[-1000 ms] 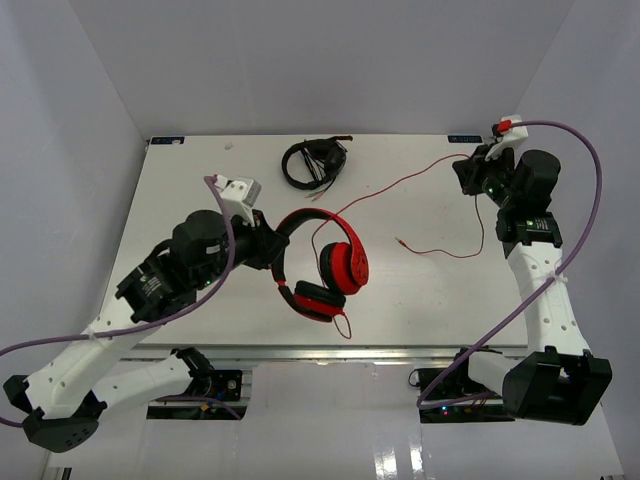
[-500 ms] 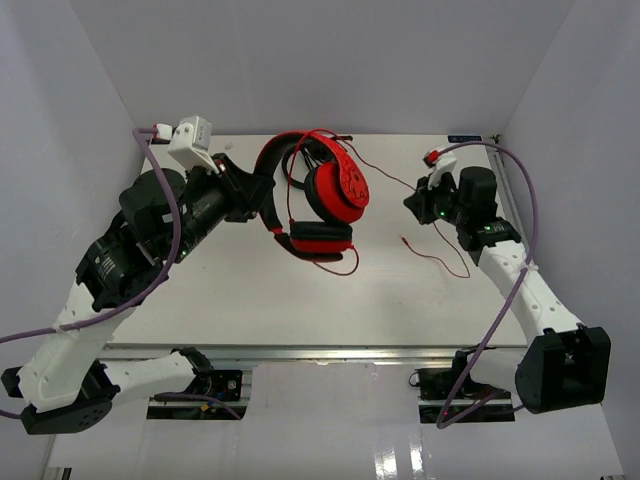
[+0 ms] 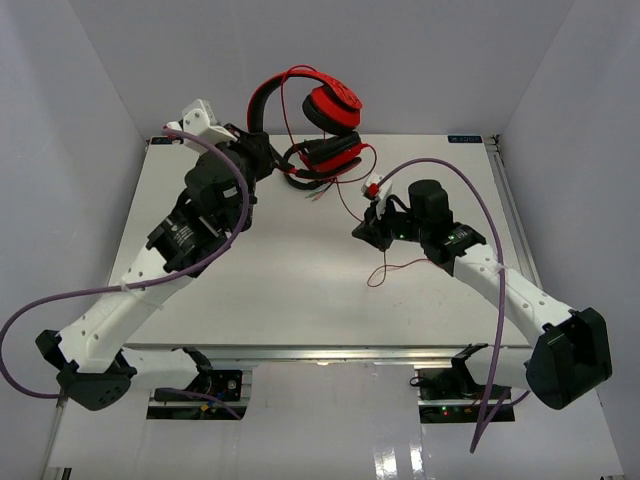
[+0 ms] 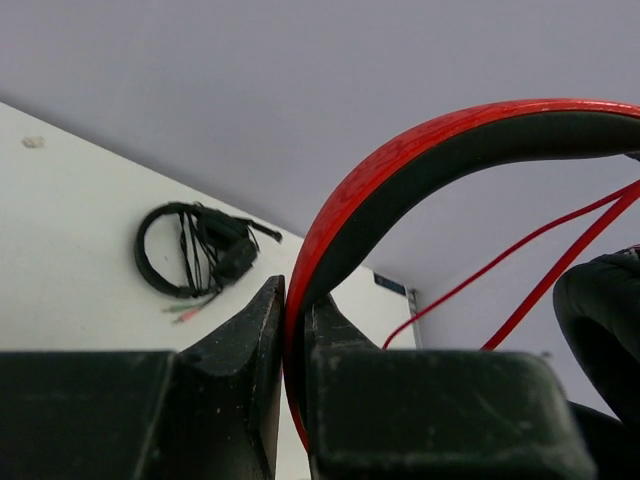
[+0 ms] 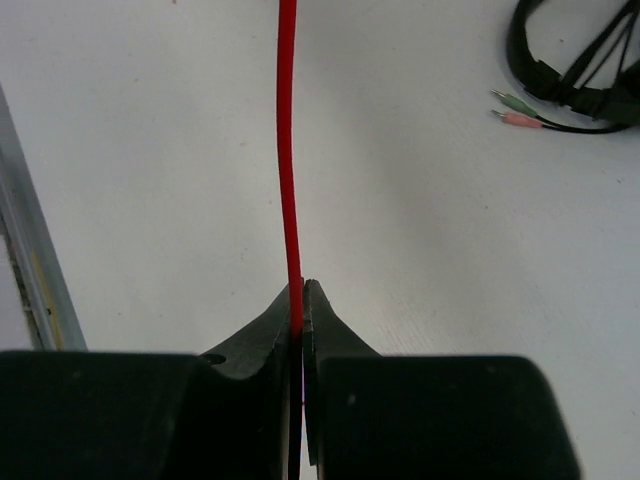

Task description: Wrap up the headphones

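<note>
**Cable in hand:** The left claw is clamping the headband of the red headphones, its jaws drawn narrow on either side of the band. It is holding them in the air above the far edge of the table.

From overhead, the earcups are hanging just right of that claw. The thin red cable is dropping from them to the right claw, which is pinching it between closed fingertips low over the middle of the table. Below the right claw, the loose end of the cable is curling on the tabletop (its plug is too small to make out).

The left wrist camera is showing what the overhead view cannot. The band, red outside and black inside, is rising out of the slim gap between the jaws and arching off to the claw's right. Two strands of cable are crossing beneath it, and black ear padding is filling the right edge. Ahead of the claw and to its left, the black headphones are lying flat on the table with their cord bundled.

The right wrist camera is giving the closest look at the pinch. The cable is running in a straight line ahead from the shut fingertips. Ahead and to the right of this claw, a green and a pink plug are lying on the table beside the black headphones. Overhead, the raised red pair is partly hiding that black set.
</note>
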You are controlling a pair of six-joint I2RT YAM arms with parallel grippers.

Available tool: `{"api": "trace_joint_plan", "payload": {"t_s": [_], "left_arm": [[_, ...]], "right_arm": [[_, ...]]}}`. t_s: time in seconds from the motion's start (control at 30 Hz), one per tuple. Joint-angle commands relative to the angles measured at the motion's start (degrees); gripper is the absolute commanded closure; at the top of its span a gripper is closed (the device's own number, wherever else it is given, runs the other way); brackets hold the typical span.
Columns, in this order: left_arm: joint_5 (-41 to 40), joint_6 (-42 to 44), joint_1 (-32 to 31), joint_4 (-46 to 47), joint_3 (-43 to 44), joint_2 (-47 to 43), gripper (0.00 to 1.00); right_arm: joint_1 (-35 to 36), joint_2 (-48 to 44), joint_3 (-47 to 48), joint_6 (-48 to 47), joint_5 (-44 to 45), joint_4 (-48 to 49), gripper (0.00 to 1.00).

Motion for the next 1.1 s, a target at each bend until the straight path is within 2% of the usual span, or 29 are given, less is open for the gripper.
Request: {"api": "trace_joint_plan", "payload": {"t_s": [0.0, 0.07, 0.23, 0.53, 0.8, 1.07], "left_arm": [[-12.6, 3.7, 0.6, 19.5, -0.6, 4.2, 1.0], [-13.0, 3.6, 3.0, 21.5, 0.7, 7.4, 1.0], [-12.4, 2.5, 7.0, 16.8, 3.5, 12.8, 1.0], [-8.6, 4.9, 11.4, 12.6, -3.2, 16.8, 1.0], [4.7, 11.0, 9.4, 8.0, -10.3, 21.5, 1.0], [22.1, 16.9, 5.0, 7.9, -20.6, 18.0, 1.0]], "right_arm": [[4.5, -1.8, 0.5, -3.4, -0.8, 0.5, 0.92], [6.7, -2.1, 1.3, -4.5, 0.6, -0.3, 0.92], [9.5, -4.4, 2.1, -8.3, 5.5, -2.3, 0.92], [13.1, -5.7, 9.3, -16.7, 17.5, -9.0, 0.92], [14.3, -3.9, 17.8, -27.9, 35.2, -9.6, 0.92], [14.2, -3.3, 13.7, -32.8, 44.7, -1.2, 0.92]]}}
